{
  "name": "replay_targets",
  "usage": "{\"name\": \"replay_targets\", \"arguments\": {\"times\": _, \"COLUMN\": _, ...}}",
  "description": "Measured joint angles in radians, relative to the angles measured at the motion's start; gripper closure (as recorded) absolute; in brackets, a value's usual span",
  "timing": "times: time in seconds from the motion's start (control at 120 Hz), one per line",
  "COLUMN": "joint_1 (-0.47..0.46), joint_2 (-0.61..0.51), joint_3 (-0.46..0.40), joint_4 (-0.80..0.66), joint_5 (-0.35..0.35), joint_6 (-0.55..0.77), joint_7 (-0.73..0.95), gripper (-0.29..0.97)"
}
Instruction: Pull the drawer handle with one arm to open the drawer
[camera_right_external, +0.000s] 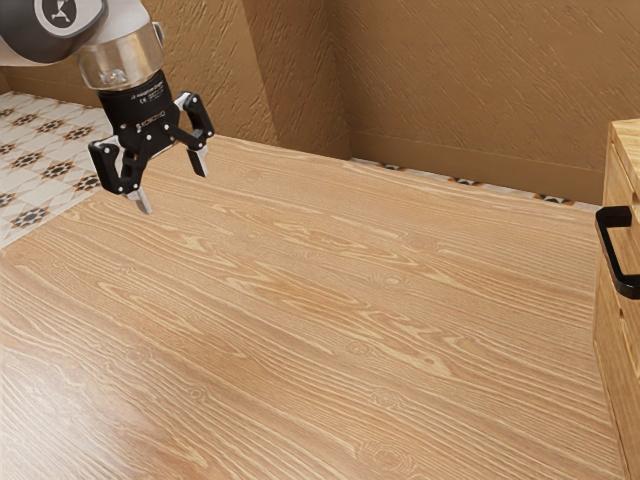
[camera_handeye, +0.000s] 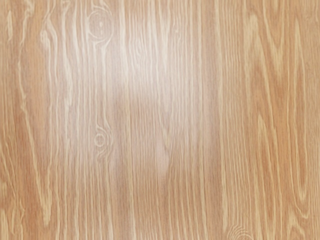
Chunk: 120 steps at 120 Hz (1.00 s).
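"Black drawer handle (camera_right_external: 611, 252), upright on the pale wooden drawer (camera_right_external: 622, 345). Where does it sit?"

"At the table's (camera_right_external: 330, 330) edge on the exterior view's right, facing back across the top. The drawer looks shut, I'd judge, so nothing of the task is done."

"And the jaws?"

"Apart, holding nothing, pointing down above the table's far corner on the exterior view's left, near the patterned floor tiles (camera_right_external: 40, 150). Well apart from the handle, with the whole table between them."

"Why spread already?"

"Probably so they can slip around the bar on arrival. The handle stands off the drawer front, leaving a gap for a finger behind it."

"The wrist view?"

"Bare wood grain of the table (camera_handeye: 160, 120) straight beneath the hand. My guess: the arm (camera_right_external: 120, 60) must cross, turn sideways, then pull."
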Motion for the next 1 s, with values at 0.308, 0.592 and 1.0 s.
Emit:
{"name": "replay_targets", "arguments": {"times": 0.308, "joint_1": -0.018, "joint_2": -0.068, "joint_3": 0.006, "joint_4": 0.049, "joint_5": -0.022, "joint_6": 0.000, "joint_7": -0.009, "gripper": 0.02}}
{"name": "replay_targets", "arguments": {"times": 0.592, "joint_1": 0.128, "joint_2": 0.027, "joint_3": -0.203, "joint_4": 0.159, "joint_5": -0.131, "joint_6": 0.241, "joint_7": -0.008, "gripper": 0.02}}
{"name": "replay_targets", "arguments": {"times": 1.0, "joint_1": -0.014, "joint_2": -0.040, "joint_3": -0.207, "joint_4": -0.103, "joint_5": -0.182, "joint_6": 0.560, "joint_7": 0.023, "gripper": 0.04}}
